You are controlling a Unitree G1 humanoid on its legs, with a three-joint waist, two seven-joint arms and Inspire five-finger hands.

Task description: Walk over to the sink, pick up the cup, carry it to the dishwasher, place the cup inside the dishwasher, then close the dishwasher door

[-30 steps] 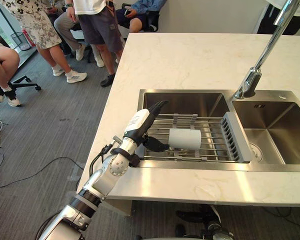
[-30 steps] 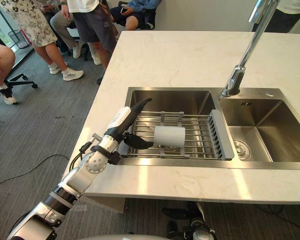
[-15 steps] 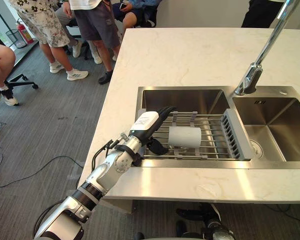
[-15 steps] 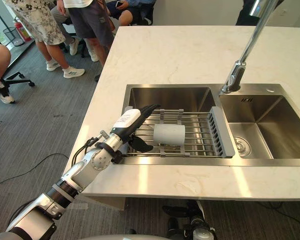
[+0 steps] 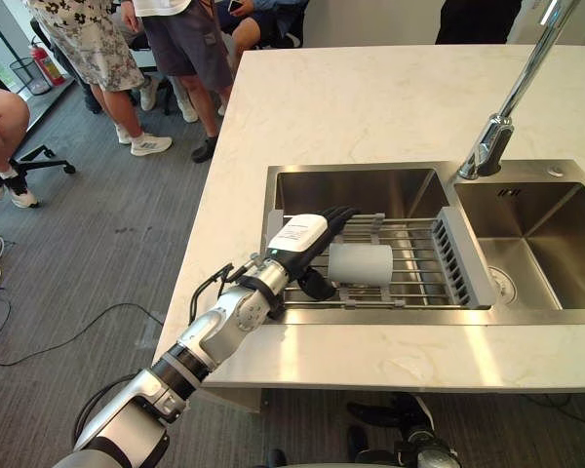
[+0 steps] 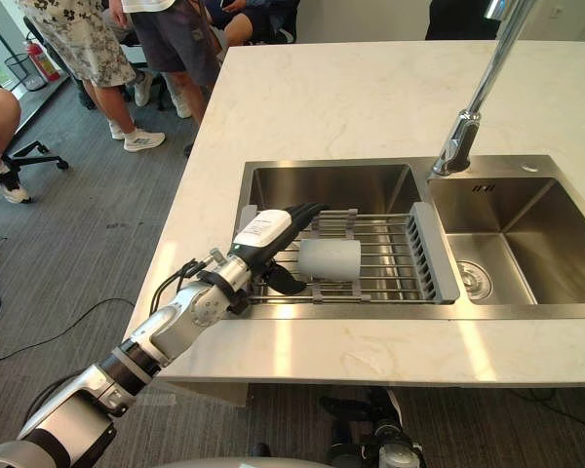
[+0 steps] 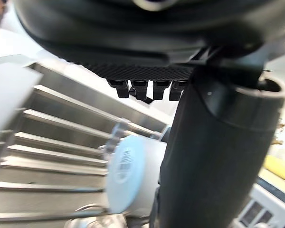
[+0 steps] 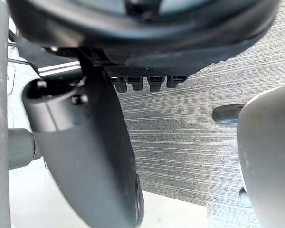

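While the left hand (image 5: pixel 307 239) reaches over the sink (image 5: pixel 370 187), its fingers (image 7: pixel 142 88) lie straight and close together, so the hand is released and grasps nothing. The cup (image 5: pixel 361 263) lies on its side just past the hand's thumb (image 7: pixel 204 166), on the wire rack (image 5: pixel 419 265) that spans the basin below the palm. The cup's flat end faces the hand, and its pale grey body runs away from it along the rack's bars. From the head views the thumb tip sits right at that near end, low on the side toward the robot; whether it actually touches the cup cannot be told. The straight fingers pass along the cup's far side, above the bars, and do not curl round it.

Beyond the cup from the hand, the rack ends in a slotted grey strip, and past that lies the second, deeper basin. The faucet (image 5: pixel 489 146) stands well beyond the fingertips, at the back rim between the two basins. Pale marble counter (image 5: pixel 370 97) surrounds the sink on every side of the hand. Several people (image 5: pixel 180 44) stand or sit on the grey carpet well off behind the arm's outer side.

The right hand (image 8: pixel 80 142) shows in its own wrist view, hanging over striped grey carpet (image 8: pixel 190 128), its fingers straight and loose, holding nothing.
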